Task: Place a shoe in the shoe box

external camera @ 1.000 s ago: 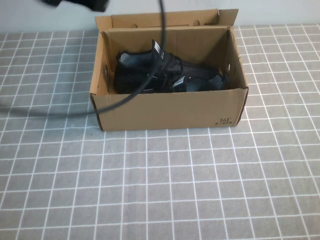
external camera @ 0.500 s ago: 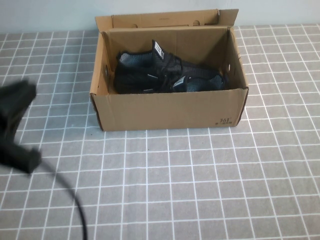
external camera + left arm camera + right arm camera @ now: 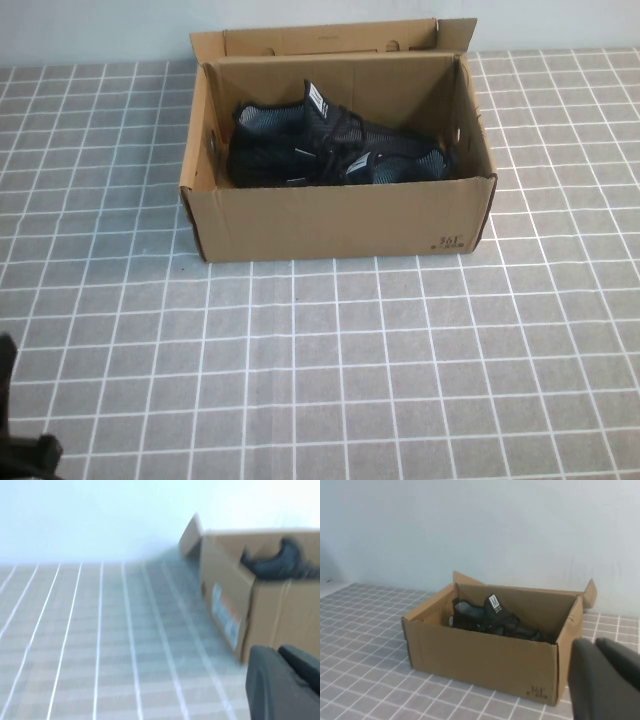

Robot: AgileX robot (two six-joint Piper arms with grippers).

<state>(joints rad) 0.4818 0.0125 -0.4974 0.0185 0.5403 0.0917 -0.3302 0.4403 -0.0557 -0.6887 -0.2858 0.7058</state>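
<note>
High view: grey tiled table [image 3: 420, 380] with a white grid fills nearly the whole field, pale wall behind it. Open cardboard shoe box [image 3: 340, 225] sits on the far half of the table, near centre, back flaps standing up against the wall side. Small dark print on the near face toward the box's right corner.

Two black shoes lie inside the box on its floor, lengthwise, toward the back wall. One has its heel end at the robot's left side of the box, toe toward the right; white tag on the tongue stands up. Pale mesh lining shows at the collars.

Left gripper [image 3: 20, 450]: only a dark sliver at the near left corner of the table, well apart from the box. Left wrist view shows a blurred dark part of the left gripper [image 3: 282, 682] low in the corner, box and shoes beyond it; the jaws are together.

Right gripper [image 3: 605, 682]: out of the high view. Right wrist view shows one dark blurred mass, with the box well ahead of it. Jaws are together.
</note>
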